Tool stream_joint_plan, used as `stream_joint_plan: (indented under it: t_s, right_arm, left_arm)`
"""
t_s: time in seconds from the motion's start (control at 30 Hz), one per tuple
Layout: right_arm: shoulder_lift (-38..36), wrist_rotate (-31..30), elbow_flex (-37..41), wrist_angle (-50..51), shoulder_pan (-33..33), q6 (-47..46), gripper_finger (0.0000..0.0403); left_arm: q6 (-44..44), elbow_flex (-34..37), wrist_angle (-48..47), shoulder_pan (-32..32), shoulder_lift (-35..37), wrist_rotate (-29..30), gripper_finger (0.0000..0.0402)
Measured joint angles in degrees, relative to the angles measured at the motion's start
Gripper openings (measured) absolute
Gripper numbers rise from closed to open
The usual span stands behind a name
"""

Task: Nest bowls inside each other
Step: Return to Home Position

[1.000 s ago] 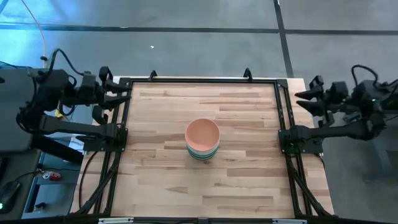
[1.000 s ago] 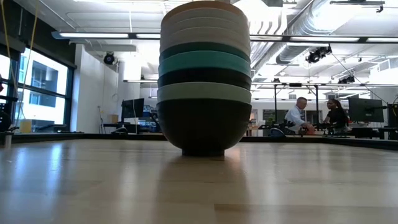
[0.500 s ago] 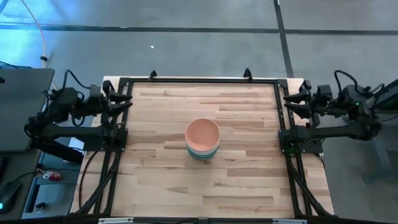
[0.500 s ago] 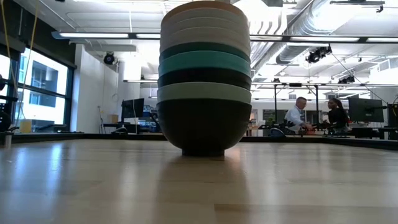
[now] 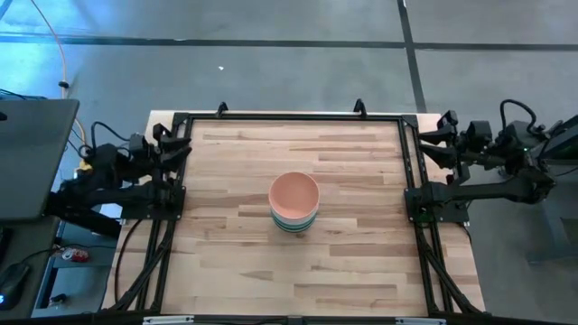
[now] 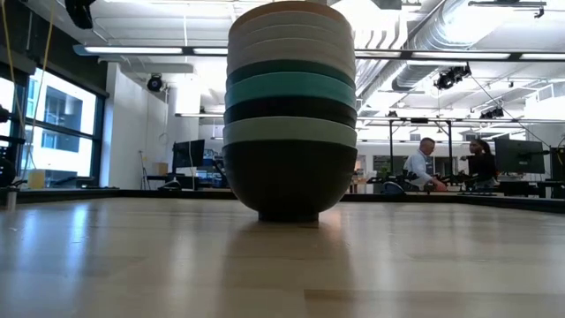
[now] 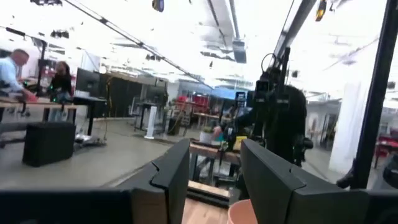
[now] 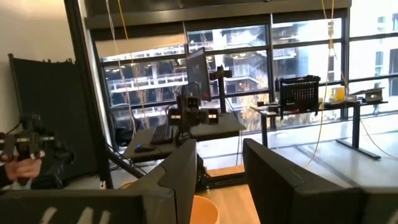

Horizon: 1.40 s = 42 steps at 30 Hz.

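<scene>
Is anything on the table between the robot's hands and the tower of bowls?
No, nothing visible. The stack of bowls stands alone in the middle of the table. The left gripper is at the table's left edge and the right gripper at its right edge, both open, with only bare wood in between.

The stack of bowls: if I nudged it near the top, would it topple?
Likely it moves as one: the stack of bowls is nested closely. Its bottom black bowl has a narrow foot and it is taller than wide, so a high push might tip it. A low push would probably slide it on the smooth-looking table.
</scene>
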<state>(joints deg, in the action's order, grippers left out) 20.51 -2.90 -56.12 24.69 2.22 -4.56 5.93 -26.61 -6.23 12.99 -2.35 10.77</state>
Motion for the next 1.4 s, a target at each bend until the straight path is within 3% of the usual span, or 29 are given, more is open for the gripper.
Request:
stream_joint_plan:
  t_s: [0.33,0.73,1.03,1.4]
  right_arm:
    - [0.0,1.7,0.0,-1.1,0.0,0.2,0.0124]
    - [0.0,2.3,0.0,-1.5,0.0,2.0,0.0124]
    - [0.0,2.3,0.0,-1.5,0.0,2.3,0.0124]
    - [0.0,0.0,0.0,-1.5,0.0,3.5,0.0124]
  left_arm:
    - [2.4,6.5,9.1,0.0,1.7,0.1,0.0131]
    - [2.1,15.0,18.5,0.0,1.6,7.6,0.0131]
    - [5.4,21.6,30.1,0.0,1.6,6.4,0.0131]
    - [8.5,21.7,35.4,-3.5,-3.8,3.2,0.0131]
